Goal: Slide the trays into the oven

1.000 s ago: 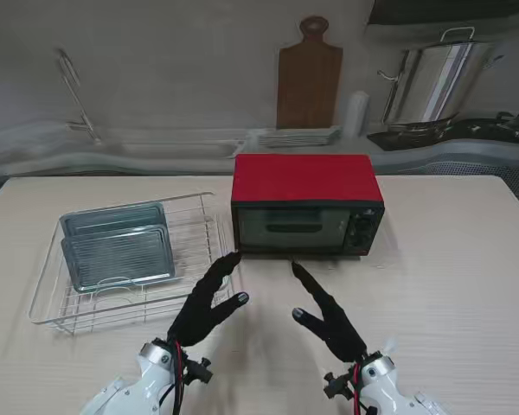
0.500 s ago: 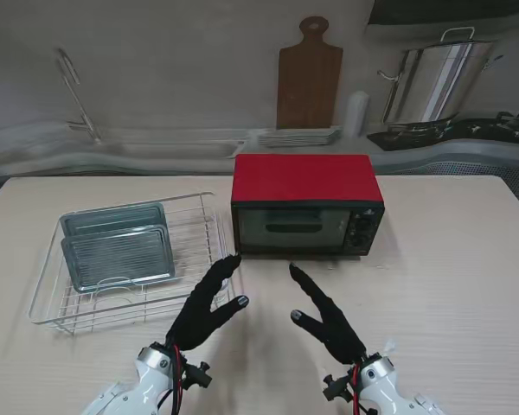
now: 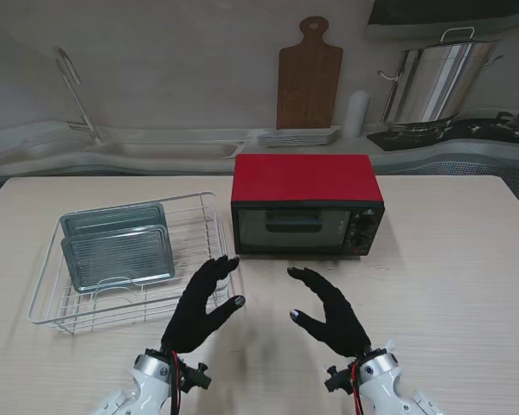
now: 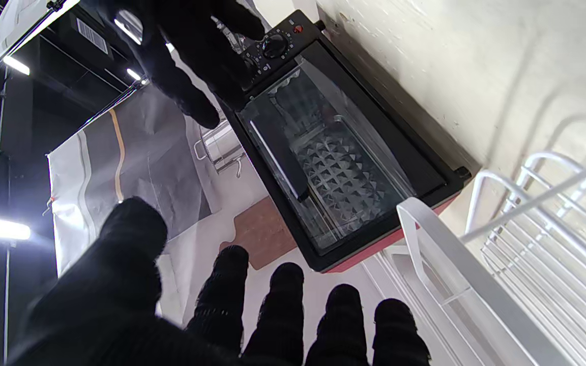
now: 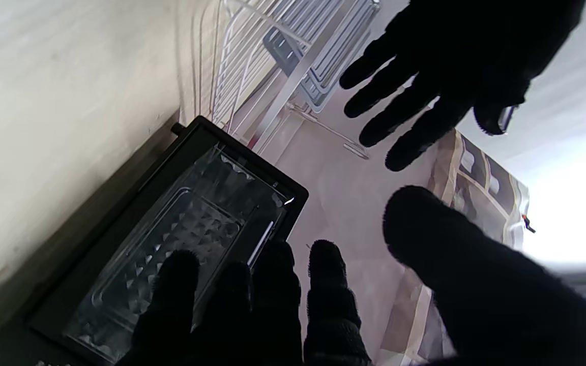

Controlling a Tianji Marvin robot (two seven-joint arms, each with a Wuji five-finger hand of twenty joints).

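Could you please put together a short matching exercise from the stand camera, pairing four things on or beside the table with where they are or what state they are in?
Things:
1. oven
2. trays
3. left hand
4. cutting board

Places or states:
A. leaning upright against the back wall
B. standing on edge in the wire rack
C. open, holding nothing, in front of the oven
D. door closed, at the table's middle

Pairs: 1-D, 2-B, 3-C, 4-A
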